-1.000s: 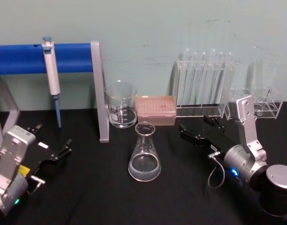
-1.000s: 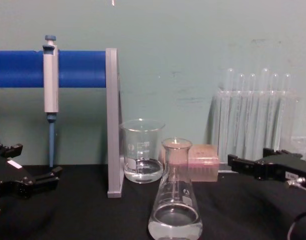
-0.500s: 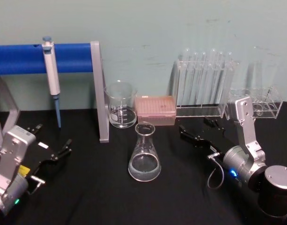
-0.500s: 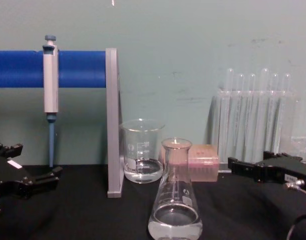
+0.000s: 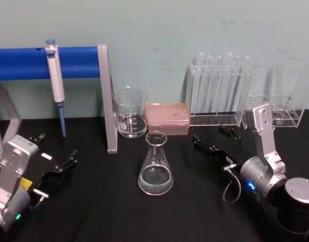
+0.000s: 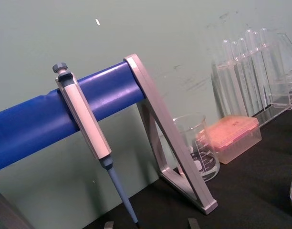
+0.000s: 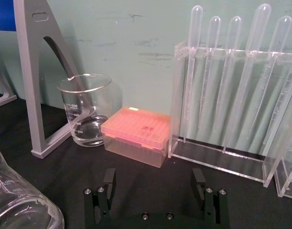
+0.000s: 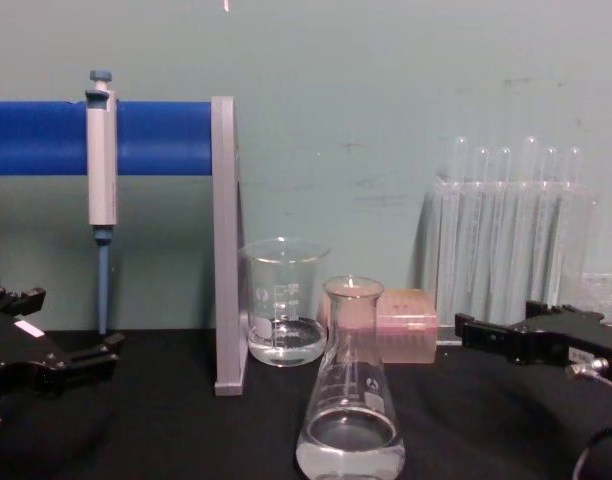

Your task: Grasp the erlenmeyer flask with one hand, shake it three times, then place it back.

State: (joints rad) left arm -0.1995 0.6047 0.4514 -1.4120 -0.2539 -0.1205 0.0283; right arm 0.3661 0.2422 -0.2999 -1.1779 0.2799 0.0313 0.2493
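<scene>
Two grippers rest low over the black table (image 5: pixel 104 212) in the head view: the left gripper (image 5: pixel 56 151) at the near left, fingers apart and holding nothing, and the right gripper (image 5: pixel 212 141) to the right of centre, on a silver wrist with a grey cable, fingers likewise apart and holding nothing. The erlenmeyer flask (image 5: pixel 155 165) stands upright at the centre of the table between them, touching neither, with clear liquid in its wide base. Farther back stand a beaker (image 5: pixel 130 113), a pink tip box (image 5: pixel 167 117) just to its right, and a clear rack of test tubes (image 5: pixel 220 91) against the wall; at the far left a pipette (image 5: pixel 55 80) hangs from a blue bar (image 5: pixel 23 63) on a grey stand (image 5: pixel 107 96). In the left wrist view, the pipette, blue bar and grey stand fill the foreground, with the beaker and pink tip box beyond; the left gripper's fingertips (image 6: pixel 195 221) just show, set apart. In the right wrist view, the right gripper's two black fingers (image 7: pixel 109 179) stand well apart over bare table, facing the tip box and tube rack, while the flask's glass shoulder shows at a corner. In the chest view, the flask stands nearest, in front of the beaker and tip box, with the right gripper to its right and the left gripper at the left edge.
</scene>
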